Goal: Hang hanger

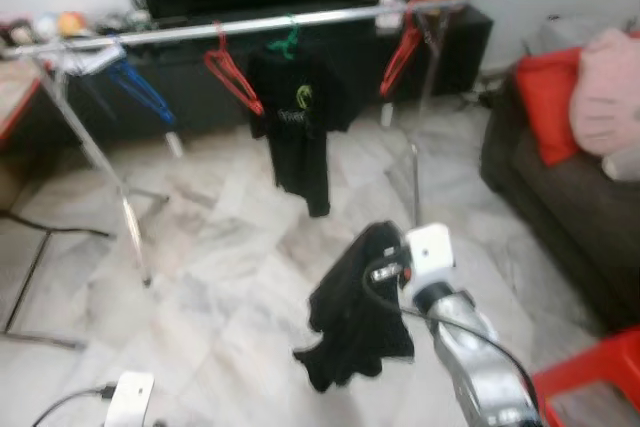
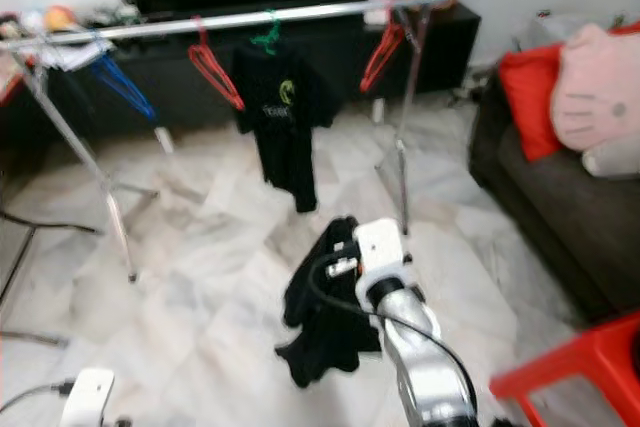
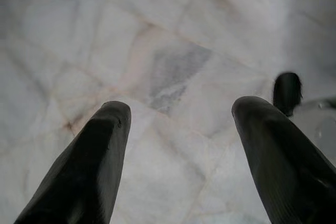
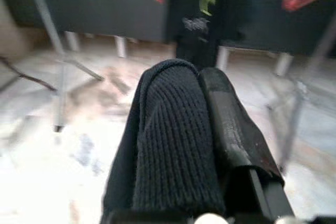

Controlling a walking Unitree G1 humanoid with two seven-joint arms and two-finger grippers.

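Right gripper (image 4: pixel 210 129) clamped on black garment (image 1: pixel 355 317), which hung lengthwise toward marble floor (image 1: pixel 210 277), short of clothes rail (image 1: pixel 200 32). Black T-shirt (image 1: pixel 300 117) and red hangers (image 1: pixel 232 75) hung there. Left gripper (image 3: pixel 181 129) spread apart.

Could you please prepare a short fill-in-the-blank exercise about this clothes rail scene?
1. The right claw is shut on a ____ knitted garment.
2. The black T-shirt on the silver metal clothes rail hangs from a ____ hanger.
3. The left claw hangs with its fingers ____ above the marble floor.
4. The pink plush cushion lies on the dark ____.

Missing words: black; green; open; sofa
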